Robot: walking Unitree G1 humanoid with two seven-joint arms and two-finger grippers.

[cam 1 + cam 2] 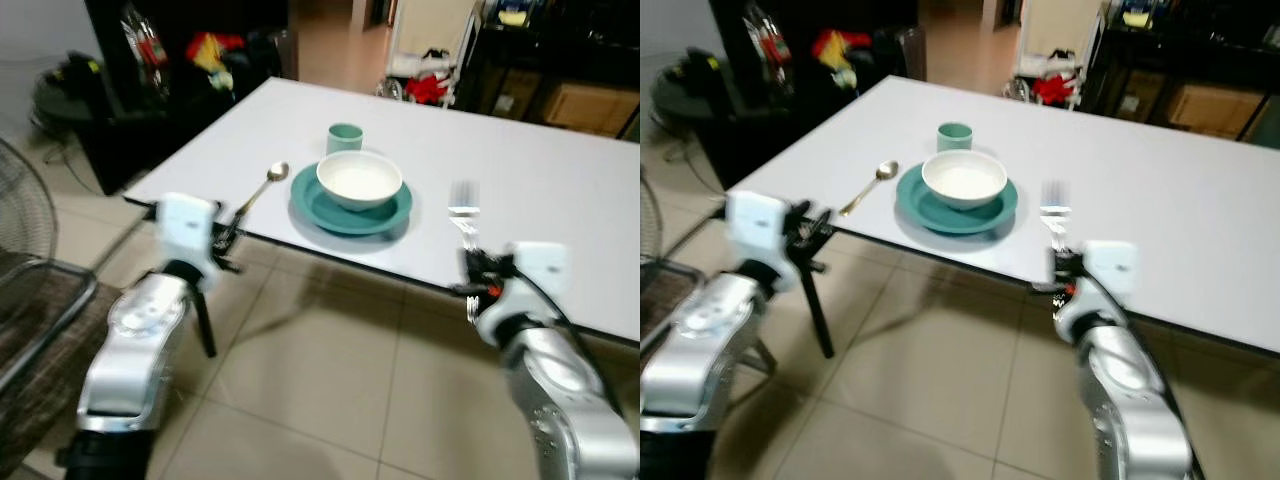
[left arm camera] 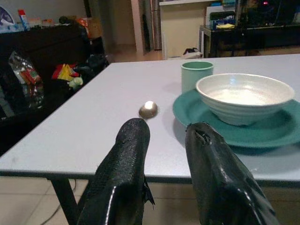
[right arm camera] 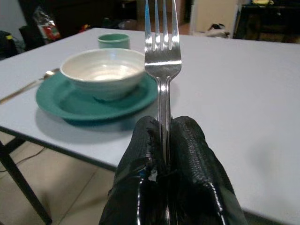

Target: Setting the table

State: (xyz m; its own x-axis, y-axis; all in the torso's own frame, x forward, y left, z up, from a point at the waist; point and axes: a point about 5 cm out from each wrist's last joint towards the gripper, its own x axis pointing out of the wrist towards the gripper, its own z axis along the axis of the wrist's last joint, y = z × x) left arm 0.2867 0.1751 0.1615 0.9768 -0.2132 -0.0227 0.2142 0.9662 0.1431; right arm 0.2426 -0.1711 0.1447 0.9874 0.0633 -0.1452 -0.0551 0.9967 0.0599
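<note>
At the centre of the head views, a white table (image 1: 560, 190) carries most of a place setting already: a teal plate (image 1: 350, 212) with a white bowl (image 1: 359, 179) sitting on it, a small teal cup (image 1: 345, 137) just behind them toward the top of the frame, and a spoon (image 1: 262, 189) lying to the left of the plate near the table's front edge.

Lower right of the frame, the right gripper (image 3: 165, 140) is clenched on the handle of a fork (image 3: 162, 51). The tines stick out ahead of the fingers, over the table top to the right of the plate. The fork hangs well above the table; it is blurred in the head views.

Lower left of the frame, the left gripper (image 2: 166, 140) sits at the table's front edge, just short of the spoon's handle. Its two black fingers are parted with nothing between them, and its wrist view looks across the table at the spoon's bowl, the cup and the plate.

By my reading, the setting is nearly complete. What remains is to lay the fork flat beside the plate on its right, mirroring the spoon, and let it go. No knife or napkin is in sight.
</note>
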